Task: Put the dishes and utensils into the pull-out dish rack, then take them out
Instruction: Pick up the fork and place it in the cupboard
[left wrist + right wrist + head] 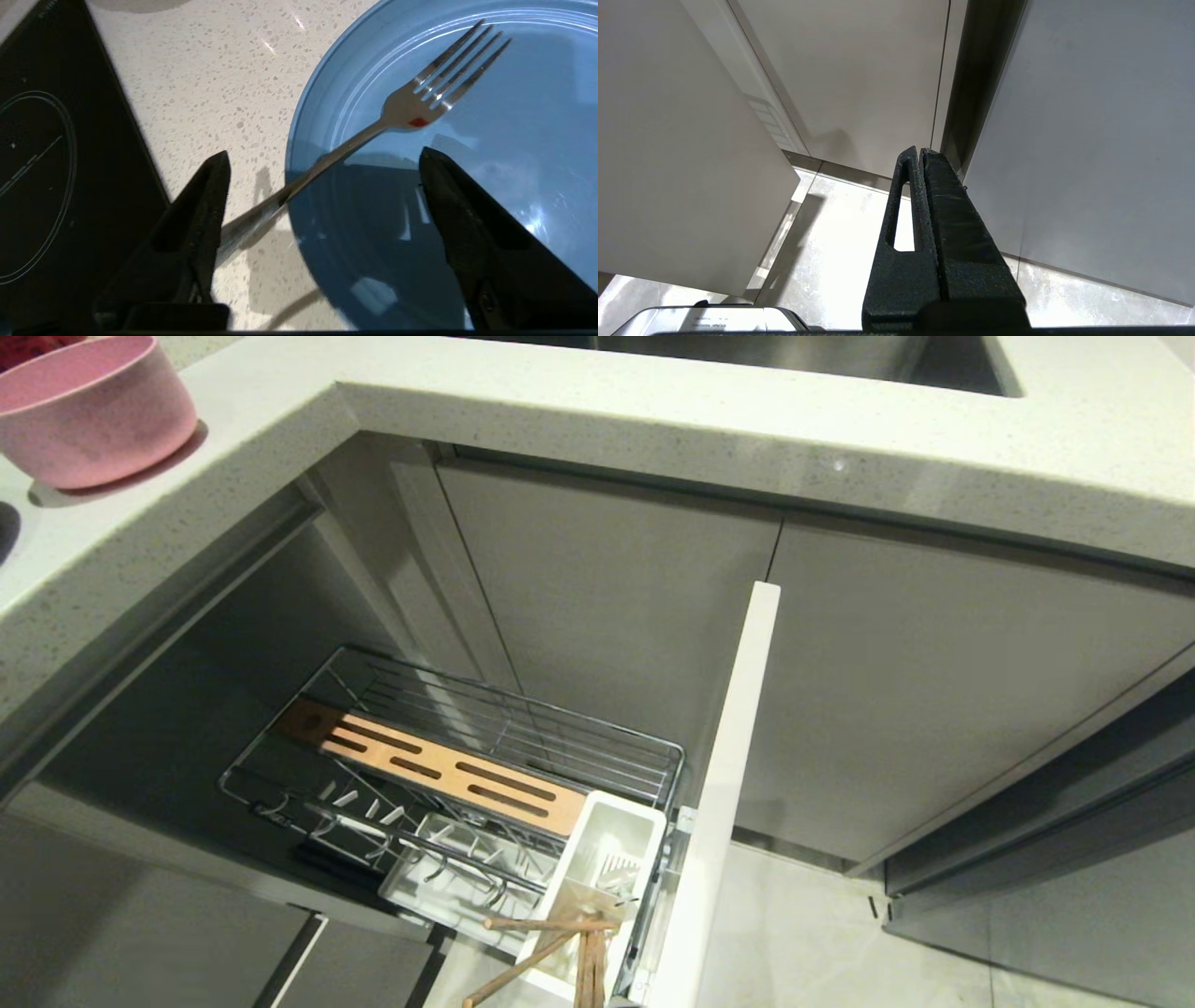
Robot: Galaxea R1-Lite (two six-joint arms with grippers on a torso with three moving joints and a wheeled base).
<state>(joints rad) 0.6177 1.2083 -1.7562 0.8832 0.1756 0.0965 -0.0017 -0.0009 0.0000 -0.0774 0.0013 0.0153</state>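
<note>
In the left wrist view a silver fork [373, 128] lies across the rim of the light-blue plate [490, 186], tines over the plate and handle out over the speckled counter [210, 84]. My left gripper [322, 161] hovers above the plate's edge, open, with nothing between its fingers; the fork's handle runs under one finger [196, 224]. The pink bowl [89, 406] stands on the counter at the far left of the head view. The pull-out dish rack [467, 775] is drawn out below, with wooden chopsticks [560, 947] in its white utensil cup [607, 859]. My right gripper [922, 151] is parked low, shut and empty.
A black induction hob [60, 163] borders the counter beside the plate. The rack's white front panel [728, 784] sticks out over the tiled floor [803, 933]. Grey cabinet doors [934, 691] stand behind, and a steel sink [794, 355] is set in the counter above.
</note>
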